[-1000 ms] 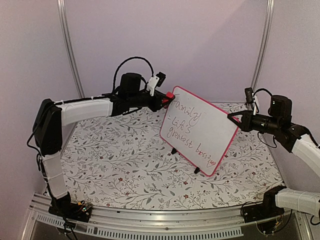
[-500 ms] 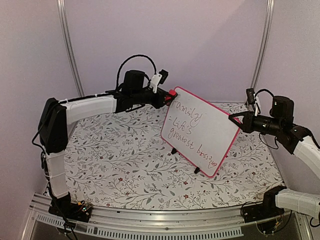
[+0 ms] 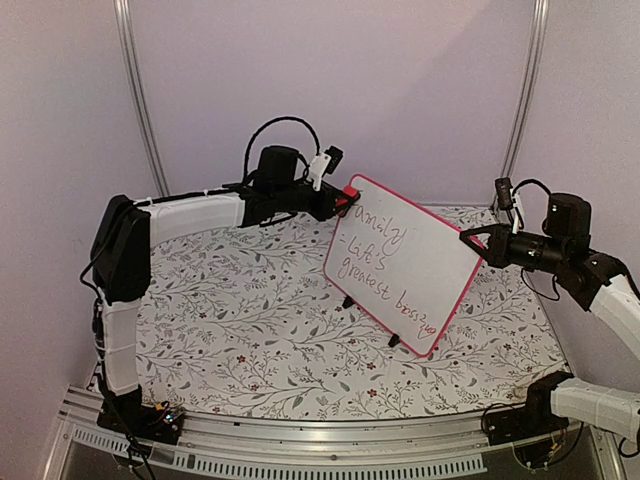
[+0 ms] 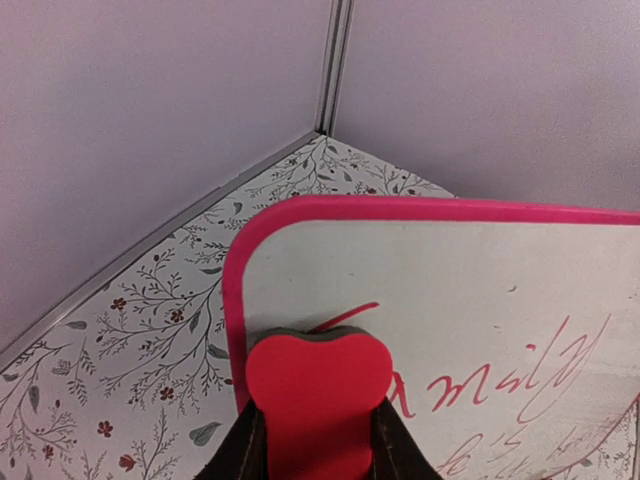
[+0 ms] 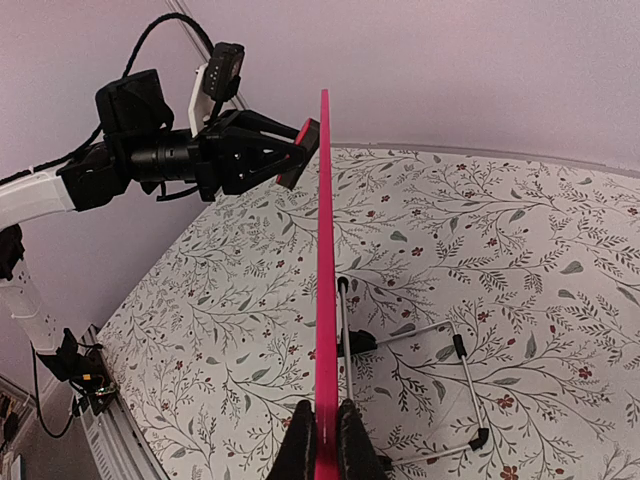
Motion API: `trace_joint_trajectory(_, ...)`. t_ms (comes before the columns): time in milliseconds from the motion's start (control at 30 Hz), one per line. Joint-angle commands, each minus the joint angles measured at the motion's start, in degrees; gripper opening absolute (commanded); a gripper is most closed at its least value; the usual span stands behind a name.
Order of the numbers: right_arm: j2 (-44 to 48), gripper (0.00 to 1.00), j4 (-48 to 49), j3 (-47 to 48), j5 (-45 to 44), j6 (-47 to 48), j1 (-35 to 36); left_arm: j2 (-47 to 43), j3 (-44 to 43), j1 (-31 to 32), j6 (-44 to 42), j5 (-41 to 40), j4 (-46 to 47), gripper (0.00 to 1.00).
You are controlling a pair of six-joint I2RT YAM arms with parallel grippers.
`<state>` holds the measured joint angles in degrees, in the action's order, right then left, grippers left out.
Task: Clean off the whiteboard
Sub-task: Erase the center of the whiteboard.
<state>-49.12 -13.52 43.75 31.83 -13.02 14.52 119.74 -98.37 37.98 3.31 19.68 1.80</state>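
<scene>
Whiteboard (image 3: 410,270): your right gripper (image 3: 477,240) clamps its edge; your left gripper (image 3: 337,203) presses the pinched red eraser (image 4: 317,385) against its corner.

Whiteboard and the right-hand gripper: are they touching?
Touching. The right wrist view shows the right gripper shut on the whiteboard, one finger on each side.

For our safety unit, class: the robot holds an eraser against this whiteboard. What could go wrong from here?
The right claw pinches only the thin edge of the whiteboard; a push from the eraser in the left claw could twist it loose.
The eraser sits at the top corner, so it might slip off the frame.
The wire stand looks light and could skid.
</scene>
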Motion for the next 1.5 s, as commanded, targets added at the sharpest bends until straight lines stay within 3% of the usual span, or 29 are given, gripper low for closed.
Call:
trace_joint_trajectory(0, 1.10, 0.00, 1.55, 0.60, 1.30, 0.45, -0.08, 0.58, -1.15, 0.23, 0.82, -0.82, 1.23, 0.15)
trace_joint_trajectory(900, 1.70, 0.00, 1.91, -0.42, 1.23, 0.63, -0.04, -0.21, 14.05, 2.36, 4.84, -4.51, 13.19, 0.11)
trace_joint_trajectory(1467, 1.54, 0.00, 1.91, -0.68, 1.56, 0.64, -0.05, 1.41, 4.44, 1.12, 5.09, -1.74, 11.43, 0.11)
